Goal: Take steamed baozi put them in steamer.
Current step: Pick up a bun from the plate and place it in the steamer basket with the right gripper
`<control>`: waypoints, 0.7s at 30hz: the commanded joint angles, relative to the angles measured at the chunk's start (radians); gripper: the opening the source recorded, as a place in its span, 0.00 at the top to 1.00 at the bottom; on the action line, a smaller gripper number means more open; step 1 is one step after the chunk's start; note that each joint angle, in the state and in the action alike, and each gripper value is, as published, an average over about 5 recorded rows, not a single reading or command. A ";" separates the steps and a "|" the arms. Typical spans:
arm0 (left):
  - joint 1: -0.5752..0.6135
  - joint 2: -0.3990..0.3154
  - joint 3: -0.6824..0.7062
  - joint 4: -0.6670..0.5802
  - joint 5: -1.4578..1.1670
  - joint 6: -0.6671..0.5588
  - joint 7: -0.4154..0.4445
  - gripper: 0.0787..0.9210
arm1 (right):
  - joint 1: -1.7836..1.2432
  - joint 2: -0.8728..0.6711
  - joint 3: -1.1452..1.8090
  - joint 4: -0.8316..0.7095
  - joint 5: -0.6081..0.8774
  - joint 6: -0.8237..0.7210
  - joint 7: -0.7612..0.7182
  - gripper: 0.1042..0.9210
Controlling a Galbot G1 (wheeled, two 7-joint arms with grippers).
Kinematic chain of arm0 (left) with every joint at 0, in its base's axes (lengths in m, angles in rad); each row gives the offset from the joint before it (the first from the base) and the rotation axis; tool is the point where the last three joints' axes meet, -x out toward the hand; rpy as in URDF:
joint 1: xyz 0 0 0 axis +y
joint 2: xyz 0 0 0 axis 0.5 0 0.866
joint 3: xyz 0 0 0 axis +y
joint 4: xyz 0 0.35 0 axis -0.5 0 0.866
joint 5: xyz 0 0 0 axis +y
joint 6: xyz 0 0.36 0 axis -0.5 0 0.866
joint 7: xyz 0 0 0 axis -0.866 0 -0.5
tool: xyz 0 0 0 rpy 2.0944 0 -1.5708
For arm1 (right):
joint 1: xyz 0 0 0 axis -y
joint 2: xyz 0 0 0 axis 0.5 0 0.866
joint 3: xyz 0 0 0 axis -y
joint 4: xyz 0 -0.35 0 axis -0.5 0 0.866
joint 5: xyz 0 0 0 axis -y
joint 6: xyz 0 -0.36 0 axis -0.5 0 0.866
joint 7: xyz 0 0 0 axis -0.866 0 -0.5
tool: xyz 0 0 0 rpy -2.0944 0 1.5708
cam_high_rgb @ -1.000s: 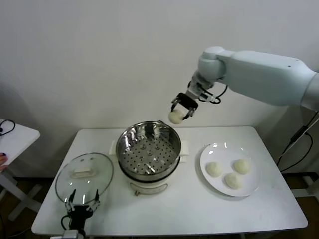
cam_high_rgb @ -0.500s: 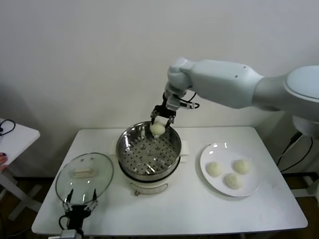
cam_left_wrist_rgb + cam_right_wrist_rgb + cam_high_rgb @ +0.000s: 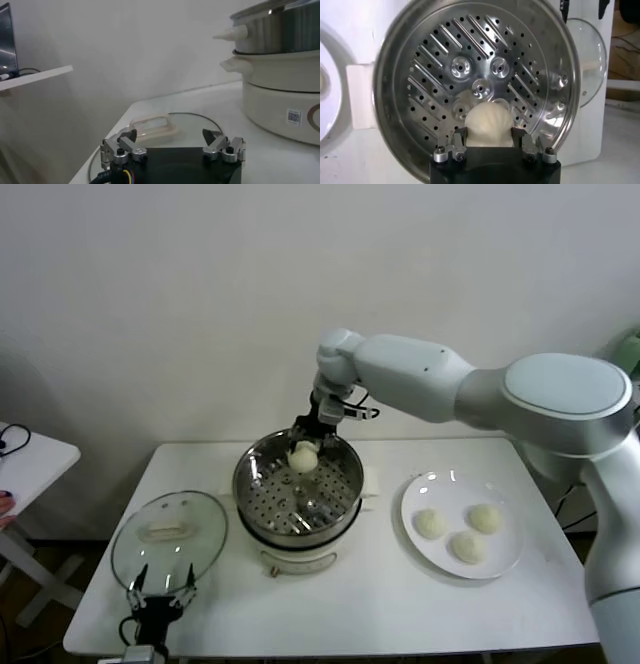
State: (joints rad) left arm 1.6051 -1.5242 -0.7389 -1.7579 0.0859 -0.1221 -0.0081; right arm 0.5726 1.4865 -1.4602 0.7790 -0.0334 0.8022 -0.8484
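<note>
We see the right gripper (image 3: 303,446) clamped on 1 baozi (image 3: 302,455), round with no clear long axis, held over the steamer (image 3: 297,484) at frame centre. Head and right wrist views show the perforated tray (image 3: 470,75). 3 baozi (image 3: 466,546) sit on 1 plate (image 3: 415,489), centre right. Left gripper (image 3: 160,604) parked lower left, jaws wide, empty, by 1 glass lid (image 3: 168,536)
</note>
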 commanded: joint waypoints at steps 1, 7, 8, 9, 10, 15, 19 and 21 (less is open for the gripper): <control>-0.001 0.001 0.000 0.002 0.001 -0.001 0.000 0.12 | -0.056 0.038 0.017 -0.099 -0.051 0.026 0.016 0.39; -0.005 0.002 0.000 0.008 0.001 -0.003 0.000 0.12 | -0.079 0.047 0.027 -0.137 -0.078 0.040 0.043 0.35; -0.006 0.002 0.001 0.009 0.001 -0.004 0.000 0.12 | -0.084 0.049 0.030 -0.144 -0.085 0.043 0.052 0.34; -0.006 0.002 0.001 0.010 0.001 -0.004 0.000 0.12 | -0.088 0.051 0.034 -0.151 -0.093 0.048 0.060 0.32; -0.007 0.002 0.001 0.012 0.001 -0.004 0.000 0.12 | -0.093 0.052 0.038 -0.157 -0.100 0.051 0.066 0.31; -0.009 0.003 0.002 0.014 0.002 -0.005 -0.001 0.12 | -0.111 0.058 0.059 -0.176 -0.115 0.057 0.093 0.29; -0.007 0.003 0.001 0.009 0.002 -0.003 0.000 0.12 | -0.101 0.043 0.069 -0.154 -0.108 0.059 0.092 0.26; -0.006 0.003 0.001 0.006 0.002 -0.003 0.000 0.12 | -0.081 0.021 0.065 -0.119 -0.077 0.058 0.079 0.23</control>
State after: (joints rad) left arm 1.5982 -1.5218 -0.7384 -1.7498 0.0873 -0.1259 -0.0086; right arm 0.4988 1.5122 -1.4087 0.6628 -0.1030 0.8237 -0.7830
